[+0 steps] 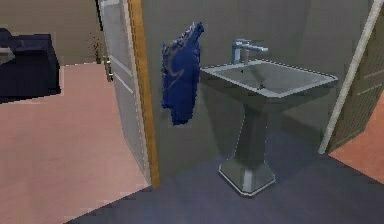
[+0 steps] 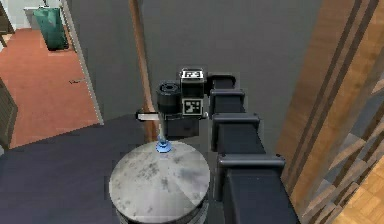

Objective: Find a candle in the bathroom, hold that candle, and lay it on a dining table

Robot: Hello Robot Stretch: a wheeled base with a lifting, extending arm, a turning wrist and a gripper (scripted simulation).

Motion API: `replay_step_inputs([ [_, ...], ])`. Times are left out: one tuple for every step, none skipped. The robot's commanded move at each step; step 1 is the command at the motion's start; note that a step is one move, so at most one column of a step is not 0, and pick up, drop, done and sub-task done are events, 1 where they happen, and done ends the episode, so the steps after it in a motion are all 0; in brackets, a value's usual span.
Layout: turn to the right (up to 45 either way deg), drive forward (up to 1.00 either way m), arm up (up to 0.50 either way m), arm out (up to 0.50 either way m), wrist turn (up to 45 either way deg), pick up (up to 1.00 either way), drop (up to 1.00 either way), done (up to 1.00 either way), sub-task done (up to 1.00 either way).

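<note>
In the arm side view my arm (image 2: 235, 130) rises from the bottom edge to two white marker squares (image 2: 190, 78). The gripper (image 2: 160, 124) sits just left of them, over the far rim of a round grey top (image 2: 160, 185). A small blue blob (image 2: 163, 149) lies on that rim right under the fingers; its shape is too small to name. I cannot tell whether the gripper holds anything.
The forward view has a grey pedestal sink (image 1: 252, 80) with a faucet (image 1: 245, 48), a blue towel (image 1: 181, 72) on the wall and an open door (image 1: 128, 80) onto pink floor. A thin brown pole (image 2: 140, 50) stands behind the gripper. Wooden framing (image 2: 345, 110) runs along the arm side view's right.
</note>
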Motion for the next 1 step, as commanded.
replay_step_inputs([
  [0.0, 0.0, 0.0, 0.0, -45.0, 0.0, 0.0, 0.0, 0.0],
])
